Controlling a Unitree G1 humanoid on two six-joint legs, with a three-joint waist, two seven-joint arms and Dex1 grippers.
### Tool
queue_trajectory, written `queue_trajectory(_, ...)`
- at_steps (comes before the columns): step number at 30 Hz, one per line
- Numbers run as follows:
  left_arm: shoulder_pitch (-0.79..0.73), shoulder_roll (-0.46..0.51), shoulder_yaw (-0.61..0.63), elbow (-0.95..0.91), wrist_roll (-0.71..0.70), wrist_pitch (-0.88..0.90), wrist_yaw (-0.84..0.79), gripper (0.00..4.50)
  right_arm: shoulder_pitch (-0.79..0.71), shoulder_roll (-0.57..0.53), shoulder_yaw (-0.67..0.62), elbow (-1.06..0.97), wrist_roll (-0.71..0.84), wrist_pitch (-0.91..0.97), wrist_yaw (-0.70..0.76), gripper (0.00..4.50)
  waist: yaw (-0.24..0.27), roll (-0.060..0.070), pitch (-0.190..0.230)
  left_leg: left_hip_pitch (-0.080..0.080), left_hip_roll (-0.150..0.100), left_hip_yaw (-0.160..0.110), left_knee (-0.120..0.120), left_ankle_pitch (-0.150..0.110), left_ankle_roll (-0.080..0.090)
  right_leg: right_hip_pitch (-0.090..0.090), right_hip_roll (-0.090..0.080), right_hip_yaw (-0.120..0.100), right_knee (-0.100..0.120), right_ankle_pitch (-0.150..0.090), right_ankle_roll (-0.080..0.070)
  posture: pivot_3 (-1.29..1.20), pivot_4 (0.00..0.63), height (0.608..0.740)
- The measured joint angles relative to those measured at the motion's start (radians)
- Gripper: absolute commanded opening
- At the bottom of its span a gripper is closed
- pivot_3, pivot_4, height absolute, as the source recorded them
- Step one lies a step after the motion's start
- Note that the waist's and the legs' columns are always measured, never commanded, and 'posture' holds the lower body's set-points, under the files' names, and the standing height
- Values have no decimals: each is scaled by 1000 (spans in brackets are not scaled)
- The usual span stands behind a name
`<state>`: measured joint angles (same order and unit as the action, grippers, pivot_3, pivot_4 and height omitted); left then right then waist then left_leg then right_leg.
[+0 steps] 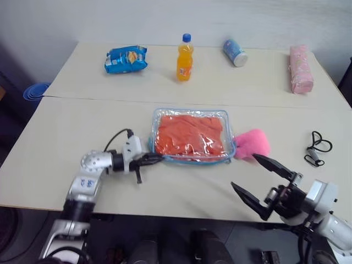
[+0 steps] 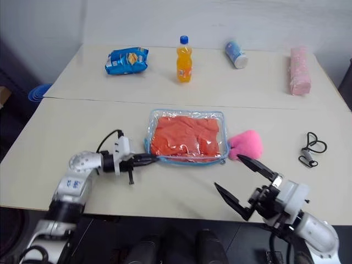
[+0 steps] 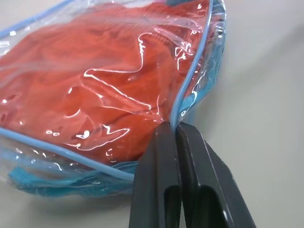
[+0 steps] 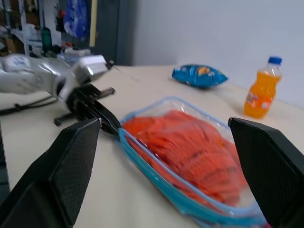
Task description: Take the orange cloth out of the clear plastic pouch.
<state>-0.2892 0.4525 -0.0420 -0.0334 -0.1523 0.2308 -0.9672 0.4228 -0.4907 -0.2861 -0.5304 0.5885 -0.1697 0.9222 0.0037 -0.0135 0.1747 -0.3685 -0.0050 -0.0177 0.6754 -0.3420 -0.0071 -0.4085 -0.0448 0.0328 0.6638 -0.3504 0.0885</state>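
Observation:
The clear plastic pouch (image 1: 192,112) with light blue edging lies flat near the middle of the table. The orange cloth (image 1: 190,136) is folded inside it and fills it. A pink plush charm (image 1: 252,144) sits at the pouch's right side. My left gripper (image 1: 157,159) is shut on the pouch's near-left corner; in the left wrist view its black fingers (image 3: 161,180) pinch the blue edging (image 3: 187,90). My right gripper (image 1: 245,171) hovers open over the table's near edge, right of the pouch and just in front of the plush, holding nothing.
Along the far side of the table are a blue snack bag (image 1: 126,59), an orange drink bottle (image 1: 185,58), a can on its side (image 1: 235,52) and a pink pack (image 1: 301,69). A black cord (image 1: 318,147) lies at the right.

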Motion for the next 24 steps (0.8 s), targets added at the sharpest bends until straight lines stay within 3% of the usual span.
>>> queue_trajectory(5,108,-6,-20,-250,3,223,148,29,54,-18,-53,37,29,-8,60,4500,-3,1,-1,6,0,0,-1,-2,4,5,1,1,0,0,0,0,150,740)
queue_trajectory(7,122,-3,-33,-297,3,255,173,29,63,-19,-73,73,29,-7,74,4500,-4,1,0,15,0,0,-6,-2,4,15,0,1,-3,0,0,0,150,740)
queue_trajectory(8,126,3,-38,-308,2,257,175,500,63,-19,-77,83,30,-7,77,4500,-5,1,0,18,0,1,-9,-2,4,18,0,1,-5,0,-1,0,150,740)
queue_trajectory(10,126,15,-44,-308,0,247,171,901,61,-22,-77,100,29,-5,83,4500,-7,2,0,19,0,0,-10,-2,4,17,0,1,-6,0,-1,0,150,740)
queue_trajectory(17,47,60,-44,-183,-10,125,112,3120,21,-89,-82,161,7,21,96,4500,-5,2,0,18,0,0,-9,-1,3,17,0,0,-6,0,-1,0,150,740)
queue_trajectory(21,40,98,-30,-148,-91,93,6,4361,-86,-147,-97,184,6,161,-12,4500,-13,2,0,17,0,1,-10,0,1,15,0,1,-5,0,-1,0,150,740)
queue_trajectory(24,43,168,7,-120,-133,34,-81,4361,-226,-217,-103,232,5,331,-120,4500,-18,3,0,18,0,0,-10,2,-3,15,0,0,-5,-1,-1,0,150,740)
